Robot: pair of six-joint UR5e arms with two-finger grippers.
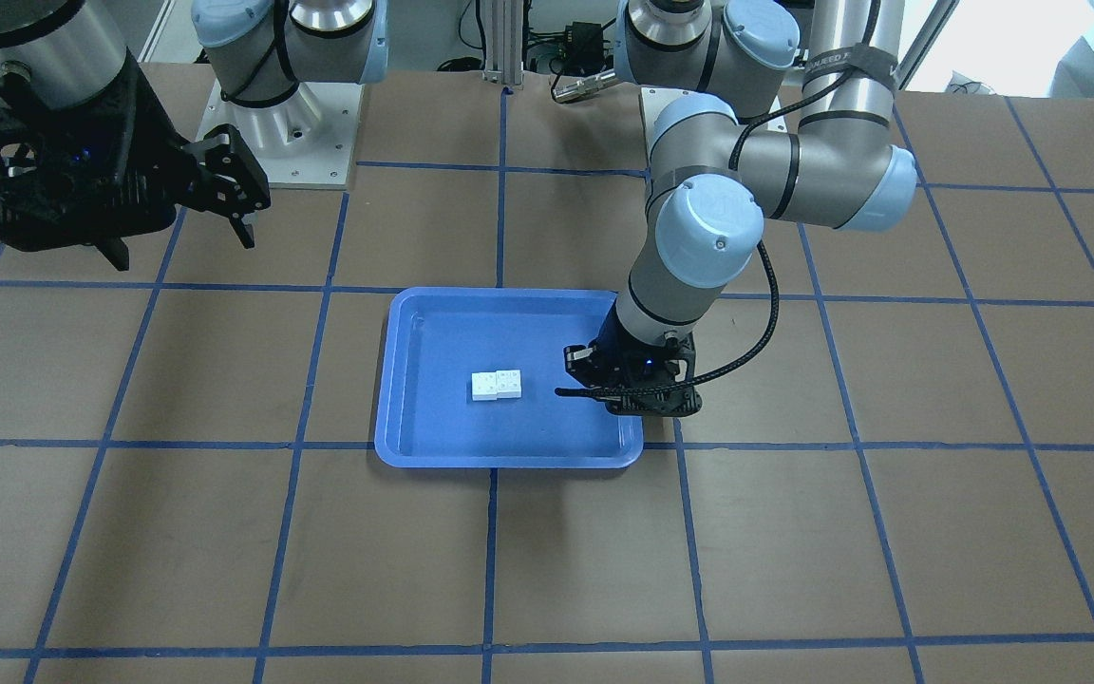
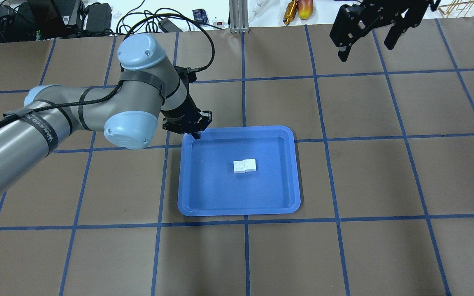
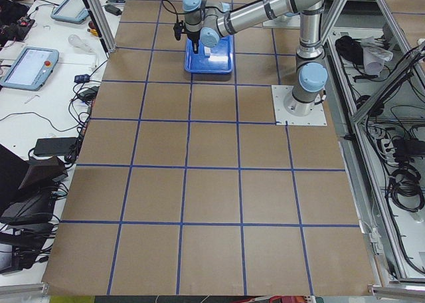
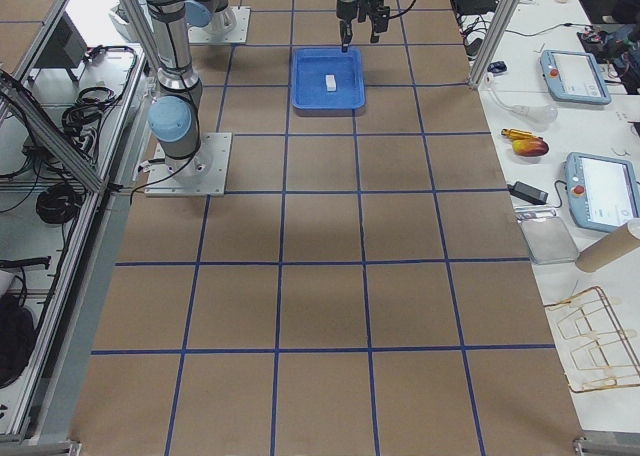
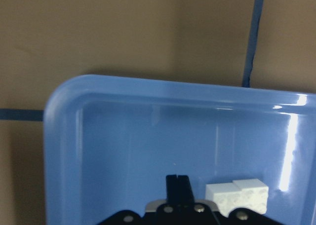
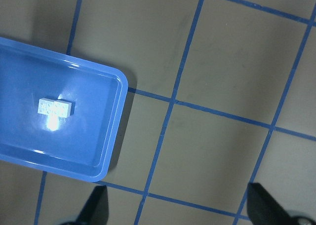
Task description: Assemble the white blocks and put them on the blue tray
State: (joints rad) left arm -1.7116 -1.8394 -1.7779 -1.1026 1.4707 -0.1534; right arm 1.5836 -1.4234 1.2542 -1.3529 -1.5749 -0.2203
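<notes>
L gripper (image 5: 176,184) closed, empty; R gripper (image 2: 364,48) open; 2 joined white blocks (image 2: 245,165) in 1 blue tray (image 2: 212,185).

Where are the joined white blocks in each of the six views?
Exterior front-facing: white blocks near the centre, in the blue tray.
Overhead exterior: white blocks at the centre.
Exterior left: white blocks a speck near the top.
Exterior right: white blocks near the top, in the blue tray.
Left wrist: white blocks at the bottom, right of the left pincer.
Right wrist: white blocks at the left.
Shared landmark: the blue tray under them.
</notes>
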